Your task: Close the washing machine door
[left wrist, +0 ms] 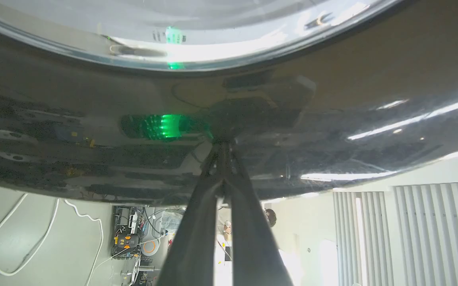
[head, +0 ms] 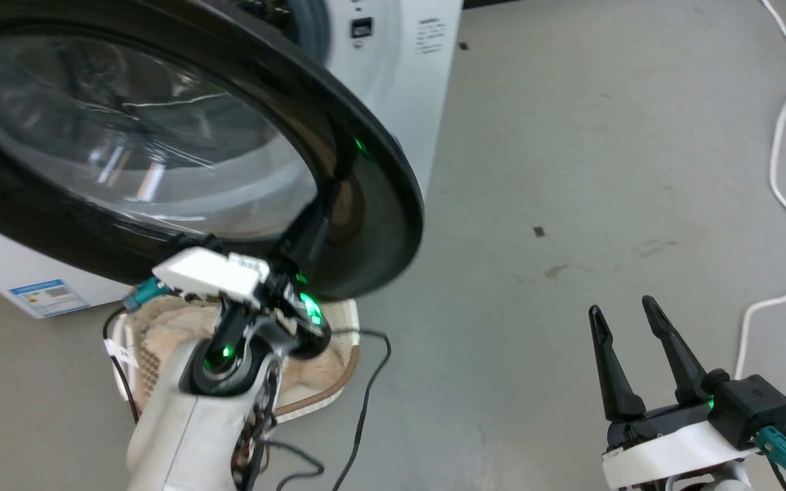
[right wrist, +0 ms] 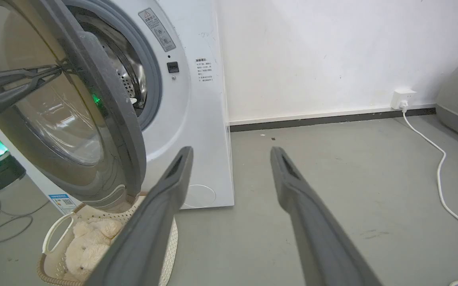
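While the washing machine door [head: 161, 150] stands swung out from the washing machine [right wrist: 197, 119], closing remains unfinished. The left gripper [left wrist: 220, 149], fingers pressed together and holding nothing, sets its tips against the door's black rim. Below sits a basket [head: 348, 341] of plush toys, seemingly under the swing, beside a black cable [head: 368, 392]. The right gripper [head: 621, 305] hangs spread and empty. A white cable [head: 778, 170] lies far right.

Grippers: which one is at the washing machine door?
The left gripper, shut, has its tips against the washing machine door at its black rim; the right gripper hangs open over the floor, apart from it.
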